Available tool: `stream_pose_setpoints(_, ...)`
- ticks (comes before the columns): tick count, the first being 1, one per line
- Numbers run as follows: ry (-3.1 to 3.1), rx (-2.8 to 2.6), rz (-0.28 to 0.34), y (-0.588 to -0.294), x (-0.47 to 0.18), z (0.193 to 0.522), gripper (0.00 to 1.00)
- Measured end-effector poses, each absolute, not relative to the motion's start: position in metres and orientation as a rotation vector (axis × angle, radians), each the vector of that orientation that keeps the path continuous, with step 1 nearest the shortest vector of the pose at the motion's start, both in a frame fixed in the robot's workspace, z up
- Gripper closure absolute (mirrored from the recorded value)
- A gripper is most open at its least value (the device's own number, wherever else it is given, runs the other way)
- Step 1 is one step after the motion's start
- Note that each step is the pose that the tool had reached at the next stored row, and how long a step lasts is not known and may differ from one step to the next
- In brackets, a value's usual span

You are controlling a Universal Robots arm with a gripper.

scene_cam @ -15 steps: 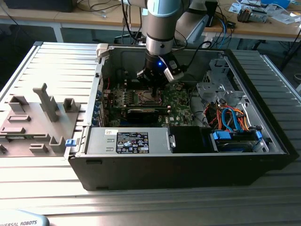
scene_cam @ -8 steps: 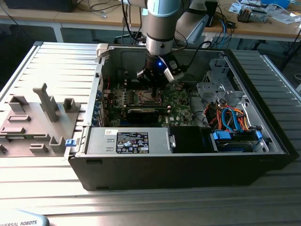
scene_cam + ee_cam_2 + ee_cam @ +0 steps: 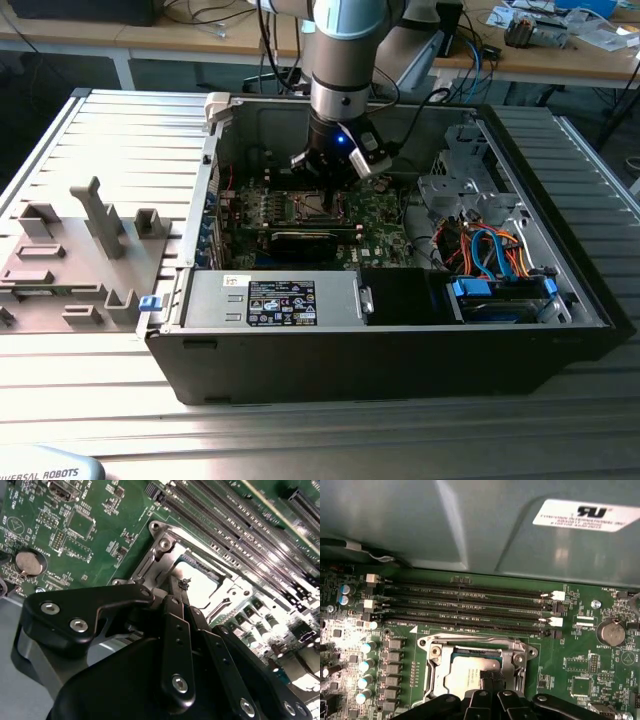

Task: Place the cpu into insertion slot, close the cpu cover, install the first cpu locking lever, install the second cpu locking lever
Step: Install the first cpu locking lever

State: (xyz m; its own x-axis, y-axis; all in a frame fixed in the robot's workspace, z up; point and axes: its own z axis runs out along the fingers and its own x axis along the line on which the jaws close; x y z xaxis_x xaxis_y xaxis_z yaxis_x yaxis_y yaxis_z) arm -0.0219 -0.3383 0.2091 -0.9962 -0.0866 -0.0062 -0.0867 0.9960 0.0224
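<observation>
We judge the task to be partway through; the cpu (image 3: 465, 672) already lies in the insertion slot (image 3: 434, 682), its dull silver top showing through the square cut-out of the cpu cover (image 3: 512, 662), which seems to lie flat over it, so those two steps look done; whether either locking lever is latched we cannot tell, as the black linkage hides that side of the socket. Our gripper (image 3: 490, 680) hangs directly over the socket, its fingertips drawn close together at the edge of the chip's top; in the second wrist view the gripper (image 3: 184, 586) shows the same narrow closure, and we see nothing between the tips, though we cannot rule out a thin lever beneath them. In the exterior view the gripper (image 3: 325, 190) reaches down into the open computer case (image 3: 400, 350) onto the green motherboard (image 3: 385, 215).

Counting: one cpu, one socket, one cover, one gripper; four long memory slots (image 3: 470, 605) beside the socket; one round coin battery (image 3: 611, 631).
</observation>
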Motion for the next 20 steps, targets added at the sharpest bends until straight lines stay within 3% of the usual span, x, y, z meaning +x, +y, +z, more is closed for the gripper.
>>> stream_pose_setpoints(20,3.133,-0.136,0.035,-0.355,-0.022,0.222,0.89)
